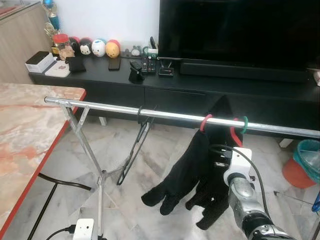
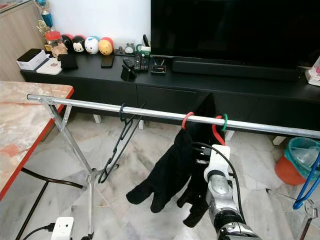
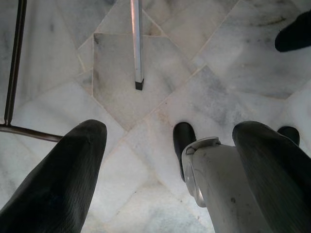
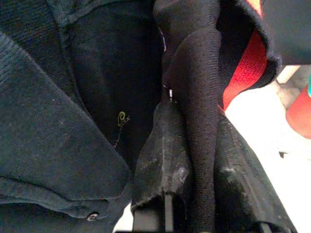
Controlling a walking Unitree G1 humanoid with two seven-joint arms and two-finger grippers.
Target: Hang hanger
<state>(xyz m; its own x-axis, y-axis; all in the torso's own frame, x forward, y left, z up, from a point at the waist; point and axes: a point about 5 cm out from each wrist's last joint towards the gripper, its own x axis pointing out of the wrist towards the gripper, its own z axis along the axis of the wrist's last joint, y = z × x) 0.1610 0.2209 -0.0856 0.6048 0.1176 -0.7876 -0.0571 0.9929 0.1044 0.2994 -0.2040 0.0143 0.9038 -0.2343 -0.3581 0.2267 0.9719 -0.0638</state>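
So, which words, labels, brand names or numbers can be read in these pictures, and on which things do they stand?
No text can be read.
Small yellow embroidered mark on the black garment: a squiggle, not legible.
White flat box on the black TV cabinet: print too small.
Black remote controls: buttons too small.

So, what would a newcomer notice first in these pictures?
Probably the black garment hanging on a red hanger from the metal rail, with the right gripper pinching a fold of another black garment beside it. Next, an empty black hanger further left on the rail, and the large dark TV behind.
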